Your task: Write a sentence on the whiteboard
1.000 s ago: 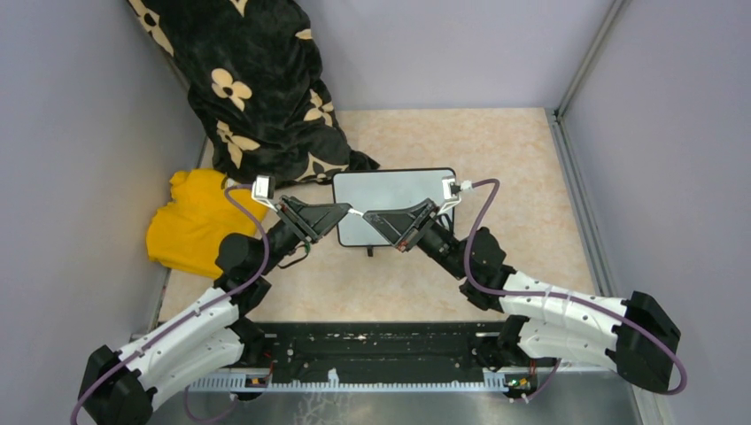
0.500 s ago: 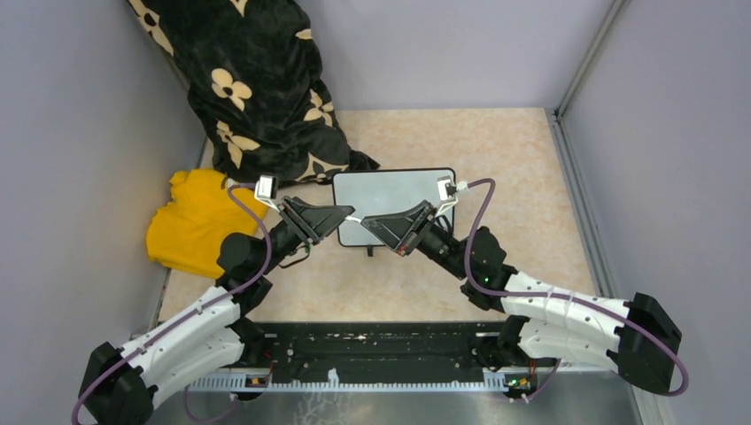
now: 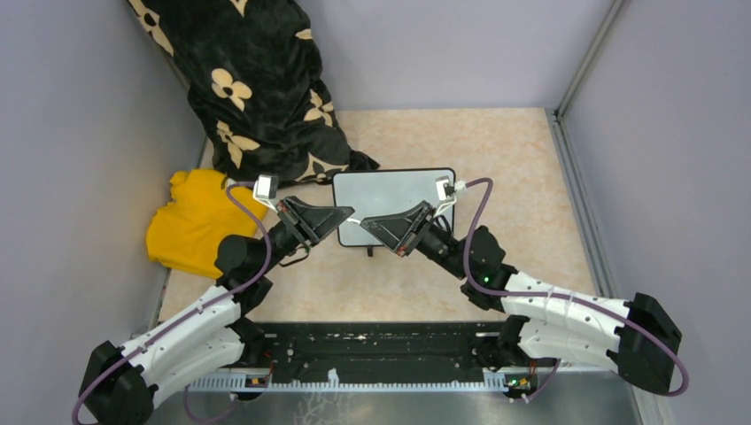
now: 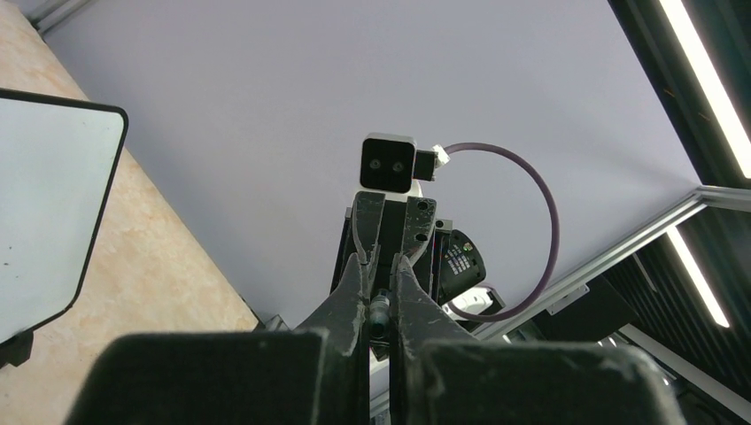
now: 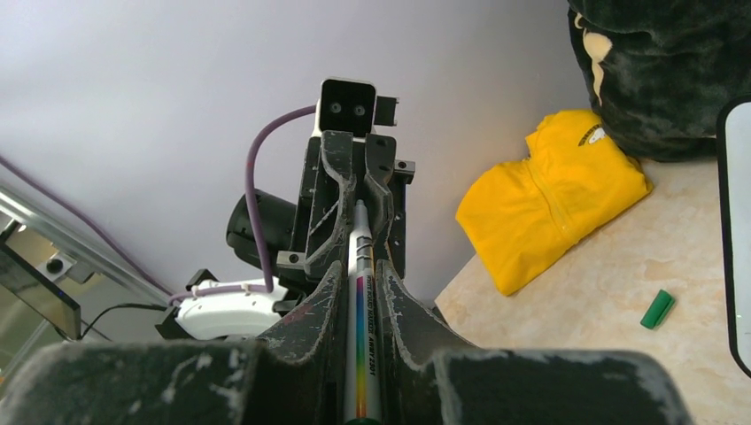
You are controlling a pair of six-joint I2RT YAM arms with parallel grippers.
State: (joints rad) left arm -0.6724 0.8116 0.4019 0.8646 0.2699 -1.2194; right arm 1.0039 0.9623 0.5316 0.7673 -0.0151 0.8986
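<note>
The whiteboard (image 3: 394, 190) lies flat mid-table, black-framed and glossy white; no sentence shows on its surface. Its corner also appears in the left wrist view (image 4: 44, 195) and its edge in the right wrist view (image 5: 739, 221). Above the board's near left corner the two grippers meet tip to tip. My right gripper (image 3: 365, 215) (image 5: 359, 266) is shut on a white marker (image 5: 363, 328) with a rainbow stripe. The marker's far end (image 3: 355, 213) reaches into my left gripper (image 3: 347, 212) (image 4: 379, 266), which is shut on it.
A yellow garment (image 3: 190, 221) lies at the table's left edge. A black blanket with cream flowers (image 3: 257, 88) is piled at the back left. A small green cap (image 5: 657, 309) rests on the tabletop by the board. Grey walls enclose three sides.
My left gripper's jaws have closed on the marker's end. Both grippers have barely moved.
</note>
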